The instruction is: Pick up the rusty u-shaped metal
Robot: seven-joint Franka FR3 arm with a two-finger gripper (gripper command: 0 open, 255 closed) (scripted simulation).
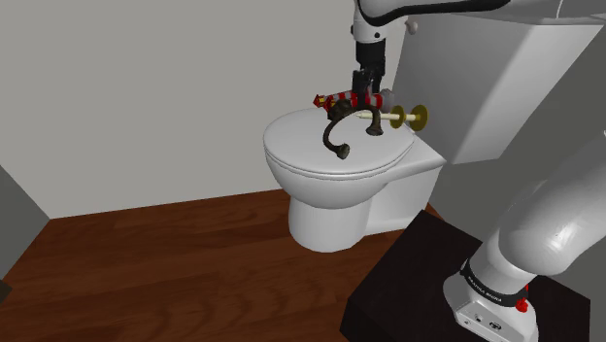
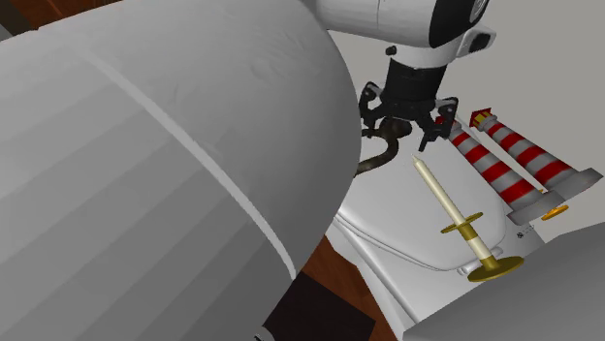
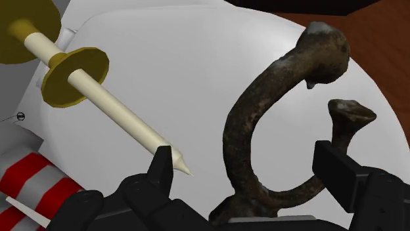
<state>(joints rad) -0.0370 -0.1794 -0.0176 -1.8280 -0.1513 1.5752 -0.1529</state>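
Observation:
The rusty U-shaped metal (image 1: pixel 330 132) lies on the closed white toilet lid (image 1: pixel 301 148). It is a dark, pitted hook with two knobbed ends (image 3: pixel 240 131). My gripper (image 1: pixel 367 97) hangs straight down over its bend. The black fingers stand open, one on each side of the bend, and do not clasp it (image 3: pixel 248 155). The second exterior view has the gripper (image 2: pixel 402 131) just above the lid, with the metal's curve (image 2: pixel 380 155) under it.
A cream candle on a brass holder (image 1: pixel 393 119) and red-and-white striped model lighthouses lie on the lid close behind the gripper. The toilet tank (image 1: pixel 486 78) rises at the shoulder view's right. My black stand (image 1: pixel 427 282) sits on a wooden floor (image 1: pixel 175 262).

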